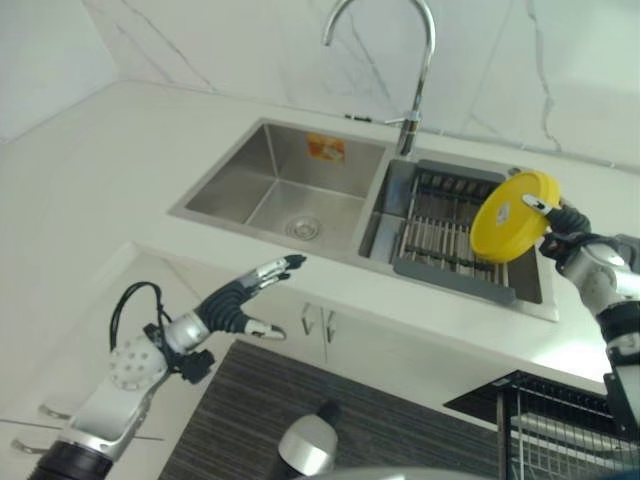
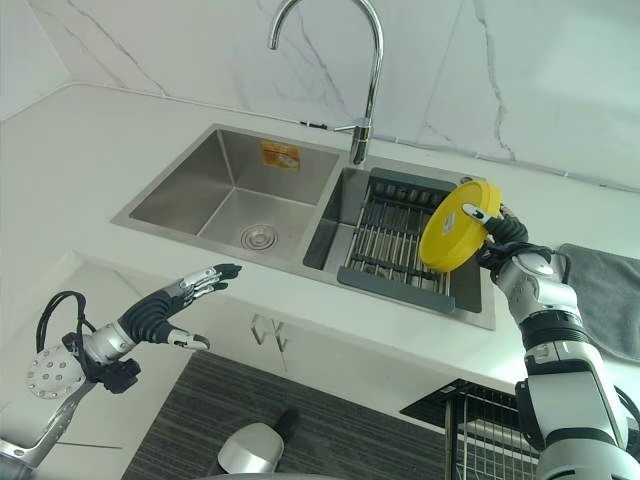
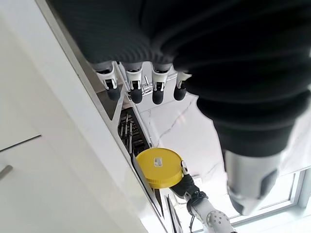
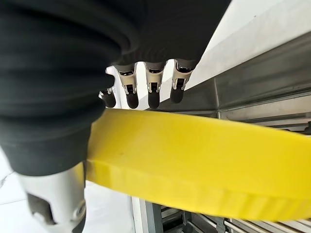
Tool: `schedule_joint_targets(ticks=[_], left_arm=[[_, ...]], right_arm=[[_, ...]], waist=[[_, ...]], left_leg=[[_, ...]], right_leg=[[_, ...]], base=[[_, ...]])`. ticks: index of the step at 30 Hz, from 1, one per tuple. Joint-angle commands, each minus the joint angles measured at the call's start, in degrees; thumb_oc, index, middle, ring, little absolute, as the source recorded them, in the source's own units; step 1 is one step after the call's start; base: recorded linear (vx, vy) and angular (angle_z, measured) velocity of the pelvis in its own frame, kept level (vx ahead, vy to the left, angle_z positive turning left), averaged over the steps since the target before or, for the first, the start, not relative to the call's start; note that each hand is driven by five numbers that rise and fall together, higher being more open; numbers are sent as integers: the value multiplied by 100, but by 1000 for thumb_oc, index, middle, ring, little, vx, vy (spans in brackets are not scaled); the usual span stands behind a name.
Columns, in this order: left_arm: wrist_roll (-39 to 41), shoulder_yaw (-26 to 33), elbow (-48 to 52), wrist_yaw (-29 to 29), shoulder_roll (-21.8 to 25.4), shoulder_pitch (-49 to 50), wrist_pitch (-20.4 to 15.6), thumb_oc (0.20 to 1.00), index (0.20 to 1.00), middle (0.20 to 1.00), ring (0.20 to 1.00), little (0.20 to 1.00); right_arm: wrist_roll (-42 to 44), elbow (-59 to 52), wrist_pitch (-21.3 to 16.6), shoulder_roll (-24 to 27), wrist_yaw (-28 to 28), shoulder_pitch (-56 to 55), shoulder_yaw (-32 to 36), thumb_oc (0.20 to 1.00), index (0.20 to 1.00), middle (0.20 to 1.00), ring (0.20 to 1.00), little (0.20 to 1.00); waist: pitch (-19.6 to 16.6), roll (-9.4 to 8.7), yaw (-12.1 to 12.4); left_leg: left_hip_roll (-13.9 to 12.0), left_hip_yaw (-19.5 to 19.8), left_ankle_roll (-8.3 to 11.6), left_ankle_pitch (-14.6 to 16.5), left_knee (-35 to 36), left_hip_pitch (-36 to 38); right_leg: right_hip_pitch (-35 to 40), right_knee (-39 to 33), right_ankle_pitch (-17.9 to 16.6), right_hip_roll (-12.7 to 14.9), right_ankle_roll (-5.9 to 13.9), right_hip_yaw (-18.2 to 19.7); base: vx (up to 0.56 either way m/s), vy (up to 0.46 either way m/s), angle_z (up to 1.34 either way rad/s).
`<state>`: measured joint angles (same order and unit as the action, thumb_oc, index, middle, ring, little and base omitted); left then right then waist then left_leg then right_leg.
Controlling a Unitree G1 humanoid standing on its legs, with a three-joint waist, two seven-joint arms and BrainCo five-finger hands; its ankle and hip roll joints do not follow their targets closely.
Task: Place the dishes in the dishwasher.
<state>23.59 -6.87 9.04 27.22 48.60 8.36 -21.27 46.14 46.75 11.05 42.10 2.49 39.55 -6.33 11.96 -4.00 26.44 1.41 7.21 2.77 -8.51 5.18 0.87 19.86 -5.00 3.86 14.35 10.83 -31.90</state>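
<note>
At the right of the left eye view, the right hand (image 1: 562, 228) is open around the rim of a yellow plate (image 1: 514, 216), thumb on the upper face and fingers straight behind; the plate stands tilted on edge in the right end of the drying rack (image 1: 450, 232). That rack, a dark frame with metal bars, sits in the right basin of a stainless double sink (image 1: 275, 180) at the centre of the frame; the left basin lies bare with its round drain (image 1: 303, 228) at the bottom. A tall curved faucet (image 1: 412, 70) rises from the back edge of the sink at top centre, against a marbled white wall. In the right wrist view the plate (image 4: 204, 165) crosses the frame as a thick yellow band just beneath the fingertips (image 4: 153, 100). The left hand (image 1: 240, 298) hangs at the lower left of the frame, in front of the white counter edge, fingers stretched out straight and thumb apart, touching nothing. In the left wrist view its fingers (image 3: 136, 90) line up straight, and the plate (image 3: 158, 168) shows farther off in the rack, at the other hand. At the lower right corner of the frame a dark wire dishwasher rack (image 1: 560, 420) stands below the counter. In the right eye view a grey cloth (image 2: 605, 300) lies on the counter at the right edge
</note>
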Motion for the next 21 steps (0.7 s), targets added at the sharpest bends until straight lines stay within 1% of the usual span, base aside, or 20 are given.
schedule_joint_targets(ticks=[1, 3, 5, 7, 16, 17, 18, 20, 21], left_arm=[[123, -35, 307, 27, 219, 171, -146, 1000, 1000, 1000, 1000, 1000], [109, -30, 322, 38, 195, 175, -111, 1000, 1000, 1000, 1000, 1000], [102, -27, 323, 36, 184, 178, -103, 1000, 1000, 1000, 1000, 1000], [94, -18, 329, 68, 149, 196, -84, 1000, 1000, 1000, 1000, 1000], [63, -35, 355, 77, 119, 151, -6, 1000, 1000, 1000, 1000, 1000], [35, -23, 363, 87, 91, 158, 7, 1000, 1000, 1000, 1000, 1000], [58, -18, 369, 97, 95, 162, 28, 1000, 1000, 1000, 1000, 1000], [52, -60, 362, 107, 64, 124, 71, 1000, 1000, 1000, 1000, 1000], [51, -63, 361, 106, 62, 122, 71, 1000, 1000, 1000, 1000, 1000]], right_arm=[[5, -125, -26, 619, 91, 560, -584, 1000, 1000, 1000, 1000, 1000], [-68, -141, 134, 590, 81, 588, -638, 1000, 1000, 1000, 1000, 1000], [-60, -122, 215, 575, 66, 617, -698, 1000, 1000, 1000, 1000, 1000], [-45, -65, 400, 560, -61, 673, -821, 1000, 1000, 1000, 1000, 1000], [-59, -14, 494, 482, -42, 728, -969, 1000, 1000, 1000, 1000, 1000], [-91, -41, 540, 480, -14, 717, -963, 536, 536, 536, 536, 536], [-177, -41, 581, 476, 36, 711, -979, 200, 200, 200, 200, 200], [-187, 24, 576, 434, 239, 671, -975, 200, 200, 200, 200, 200], [-184, 24, 575, 433, 252, 670, -974, 200, 200, 200, 200, 200]], waist=[[-449, 241, 219], [-454, 237, 217], [-452, 235, 216], [-447, 215, 225], [-441, 193, 246], [-437, 184, 245], [-440, 177, 246], [-445, 165, 242], [-444, 165, 242]], left_leg=[[95, -86, -416, 826, -60, 478], [99, -78, -418, 829, -57, 491], [98, -81, -418, 830, -54, 502], [91, -80, -413, 831, -53, 519], [68, -102, -403, 820, -52, 538], [66, -111, -398, 817, -54, 533], [59, -127, -394, 816, -52, 535], [51, -149, -395, 817, -51, 544], [51, -150, -395, 817, -50, 545]], right_leg=[[-783, 1144, 178, -185, -228, 804], [-774, 1146, 181, -185, -230, 805], [-768, 1145, 182, -187, -234, 812], [-742, 1130, 176, -180, -237, 804], [-689, 1114, 166, -169, -243, 752], [-686, 1115, 168, -166, -239, 744], [-683, 1121, 170, -158, -235, 727], [-672, 1127, 166, -150, -230, 711], [-673, 1128, 166, -150, -230, 711]], base=[[0, 0, 0], [10, 11, 5], [4, 7, 2], [0, 0, 0], [0, 0, 0], [0, 0, 0], [0, 0, 0], [0, 0, 0], [0, 0, 0]])
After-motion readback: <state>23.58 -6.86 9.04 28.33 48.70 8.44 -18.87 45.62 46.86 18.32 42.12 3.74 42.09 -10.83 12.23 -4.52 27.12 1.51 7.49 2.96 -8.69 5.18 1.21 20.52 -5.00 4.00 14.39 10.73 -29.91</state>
